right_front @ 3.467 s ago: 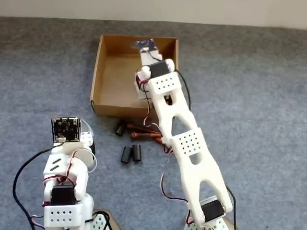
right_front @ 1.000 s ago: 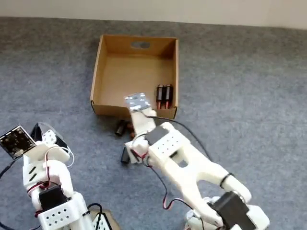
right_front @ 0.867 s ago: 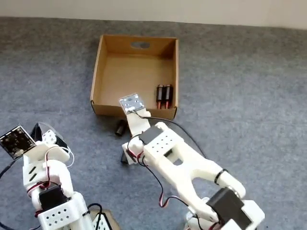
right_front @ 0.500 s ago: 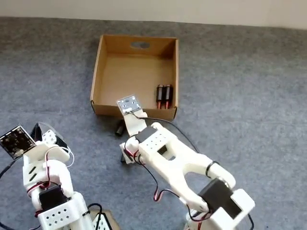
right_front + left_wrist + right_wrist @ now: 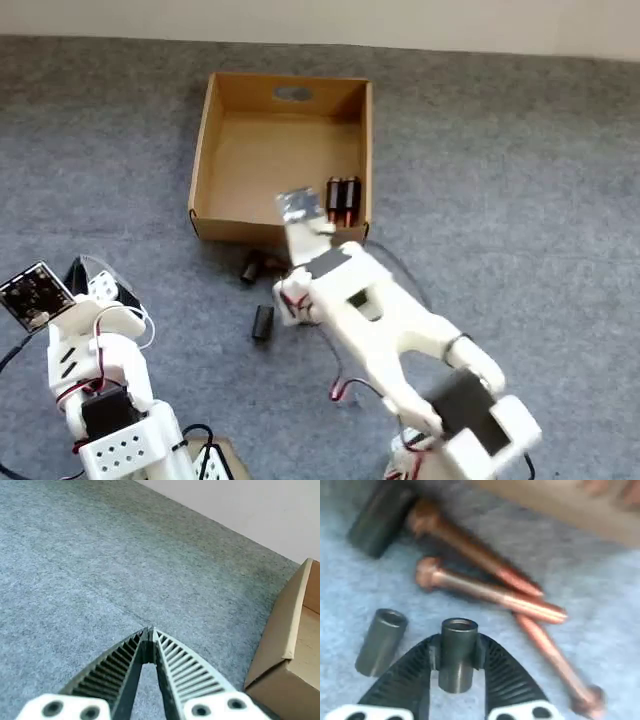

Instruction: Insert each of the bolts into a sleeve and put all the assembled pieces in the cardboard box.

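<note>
My right gripper point(image 5: 458, 649) is shut on a black sleeve point(image 5: 457, 666), its fingers pressed against both sides. A second black sleeve point(image 5: 381, 641) lies just beside it, also seen in the high view point(image 5: 262, 322). A third sleeve point(image 5: 380, 520) rests against the head of a copper bolt point(image 5: 465, 537). Two more bolts point(image 5: 485, 591) point(image 5: 555, 665) lie just beyond the gripper. Two assembled pieces point(image 5: 342, 203) lie in the cardboard box point(image 5: 205, 150). My left gripper point(image 5: 149, 631) is shut on nothing, over bare carpet left of the box.
Grey carpet covers the table. The box's front wall point(image 5: 235, 230) stands right behind the loose parts. Its corner point(image 5: 287, 640) shows in the left wrist view. The right arm point(image 5: 360, 305) stretches over the parts, and open carpet lies to the right.
The right arm pulled back from the box, leaving two assembled pieces inside, and came down over the loose parts. Its wrist swung slightly right. The left arm turned left, then stayed still.
</note>
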Controlling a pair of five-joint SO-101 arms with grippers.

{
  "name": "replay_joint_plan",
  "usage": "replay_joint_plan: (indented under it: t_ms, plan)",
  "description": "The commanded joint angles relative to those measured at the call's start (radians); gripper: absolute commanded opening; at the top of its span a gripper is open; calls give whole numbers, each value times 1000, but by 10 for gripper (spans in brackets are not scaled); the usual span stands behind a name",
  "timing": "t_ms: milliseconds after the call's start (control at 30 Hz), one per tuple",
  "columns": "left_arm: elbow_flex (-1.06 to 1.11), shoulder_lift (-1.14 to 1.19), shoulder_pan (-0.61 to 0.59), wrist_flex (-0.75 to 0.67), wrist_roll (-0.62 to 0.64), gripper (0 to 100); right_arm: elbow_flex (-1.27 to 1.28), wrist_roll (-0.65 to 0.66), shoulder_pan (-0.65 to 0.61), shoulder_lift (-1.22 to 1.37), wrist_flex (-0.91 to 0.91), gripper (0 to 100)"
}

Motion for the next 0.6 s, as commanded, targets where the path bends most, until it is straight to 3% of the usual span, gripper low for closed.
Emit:
replay_joint_plan:
  t_ms: [0, 167, 333, 567]
  plan:
    - [18, -4, -7, -21, 3, 37, -5, 48, 84, -203, 134, 6]
    - [18, -4, -7, -21, 3, 37, 1, 209, 332, -377, 254, 6]
    - [18, -2, 21, -18, 3, 38, 65, 304, 587, -348, 237, 6]
    - [18, -2, 25, -18, 2, 38, 263, 425, 694, -216, 50, 6]
